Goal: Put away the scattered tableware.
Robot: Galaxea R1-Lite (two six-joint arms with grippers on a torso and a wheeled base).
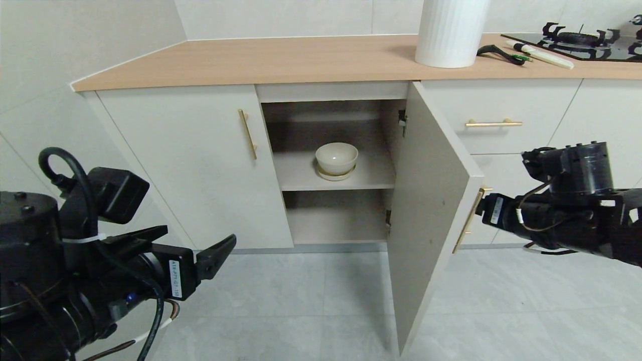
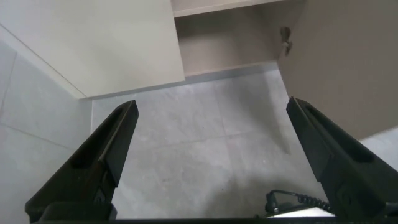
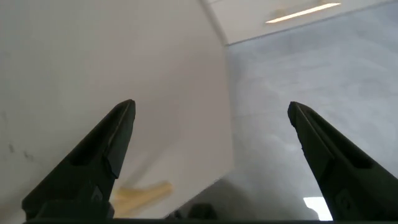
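Note:
A cream bowl (image 1: 336, 157) sits on a small plate (image 1: 335, 175) on the middle shelf of the open cabinet (image 1: 301, 175). Low at the left, my left gripper (image 1: 200, 233) hangs open and empty over the tiled floor, well short of the cabinet; its spread fingers (image 2: 112, 149) frame bare floor in the left wrist view. My right gripper (image 1: 482, 203) is at the free edge of the opened door (image 1: 431, 200), beside its gold handle (image 1: 469, 220). In the right wrist view it is open (image 3: 210, 107), with the door panel (image 3: 93, 74) and handle (image 3: 143, 194) on one side.
The open door juts out into the floor space between the two arms. On the wooden counter (image 1: 281, 60) stand a white ribbed container (image 1: 451, 30), a black-handled utensil (image 1: 499, 52) and a pale utensil (image 1: 544, 56), beside a stove (image 1: 582, 40). The lower shelf (image 1: 336, 225) is bare.

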